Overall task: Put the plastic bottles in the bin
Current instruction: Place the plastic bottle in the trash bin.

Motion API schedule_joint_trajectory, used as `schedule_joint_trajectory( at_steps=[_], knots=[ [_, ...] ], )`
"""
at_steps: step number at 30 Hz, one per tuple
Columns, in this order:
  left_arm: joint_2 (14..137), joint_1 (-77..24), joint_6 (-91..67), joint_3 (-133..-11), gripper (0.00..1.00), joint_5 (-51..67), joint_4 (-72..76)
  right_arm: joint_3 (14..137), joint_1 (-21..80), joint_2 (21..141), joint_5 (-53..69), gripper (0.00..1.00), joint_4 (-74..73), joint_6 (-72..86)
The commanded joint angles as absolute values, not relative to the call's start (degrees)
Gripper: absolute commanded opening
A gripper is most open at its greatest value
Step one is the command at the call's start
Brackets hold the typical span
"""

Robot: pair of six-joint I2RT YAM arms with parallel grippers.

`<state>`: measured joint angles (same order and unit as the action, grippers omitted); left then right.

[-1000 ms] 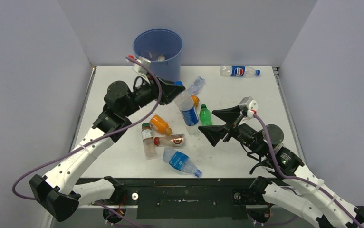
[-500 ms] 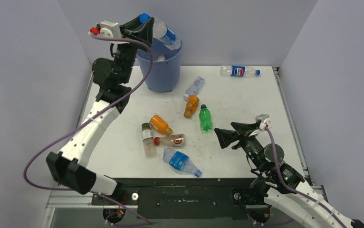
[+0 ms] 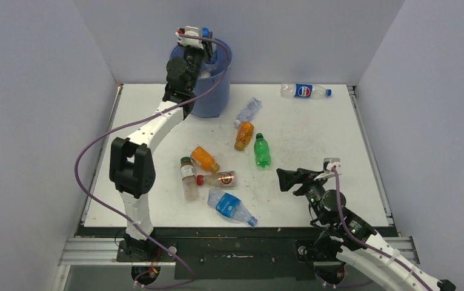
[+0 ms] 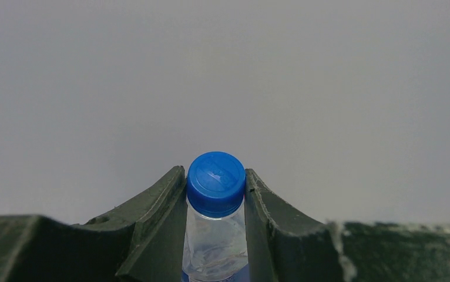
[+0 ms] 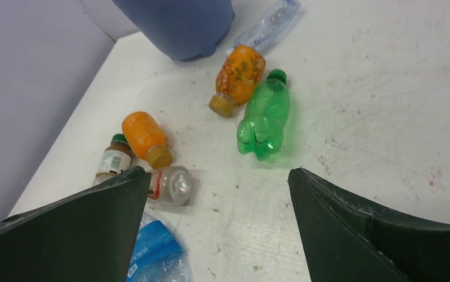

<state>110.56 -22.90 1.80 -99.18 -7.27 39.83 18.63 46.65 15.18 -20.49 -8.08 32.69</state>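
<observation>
White table [image 3: 314, 139] holds eight loose bottles [image 3: 261, 150]; left gripper [image 4: 214, 174] pinches a blue-capped bottle [image 4: 215, 185] above the bin [image 3: 208, 100]; right gripper [image 5: 218, 171] gapes wide, empty.

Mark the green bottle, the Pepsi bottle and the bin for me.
green bottle [image 3: 261, 151]: top external view, middle of its body.
Pepsi bottle [image 3: 304, 91]: top external view, on its label.
bin [image 3: 214, 91]: top external view, outer front wall.

bin [image 3: 214, 100] blue | gripped bottle [image 4: 214, 249] clear, cap [image 4: 215, 182] blue | fallen bottle [image 5: 264, 120] green | left claw [image 4: 214, 172] dark, possibly green
</observation>
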Motion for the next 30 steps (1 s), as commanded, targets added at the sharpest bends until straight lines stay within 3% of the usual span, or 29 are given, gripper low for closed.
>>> schedule_joint_trajectory(
  at_steps=[1, 9, 22, 24, 27, 30],
  knots=[
    [113.3, -22.7, 0.6, -106.5, 0.0, -4.0, 38.9, 14.4, 47.2, 19.5, -20.3, 0.91, -3.3, 38.6],
    [120.8, -22.5, -5.9, -111.1, 0.0, 1.5, 30.9, 10.9, 47.3, 29.8, -16.1, 0.92, 2.7, 43.4],
    [127.4, -22.4, -5.0, -115.6, 0.01, 0.8, 22.7, 11.8, 47.3, 29.2, -18.5, 0.9, 0.2, 41.3],
    [127.3, -22.4, -5.5, -115.5, 0.18, 0.5, 22.8, 12.7, 47.4, 29.1, -18.8, 0.9, -0.6, 40.6],
    [125.1, -22.5, -6.5, -115.4, 0.62, 0.5, 22.9, 14.4, 47.3, 28.8, -19.6, 0.89, -2.7, 39.0],
    [121.3, -22.6, -8.5, -114.2, 0.86, -1.1, 24.8, 16.3, 47.3, 28.2, -20.4, 0.89, -4.2, 37.7]
  ],
)
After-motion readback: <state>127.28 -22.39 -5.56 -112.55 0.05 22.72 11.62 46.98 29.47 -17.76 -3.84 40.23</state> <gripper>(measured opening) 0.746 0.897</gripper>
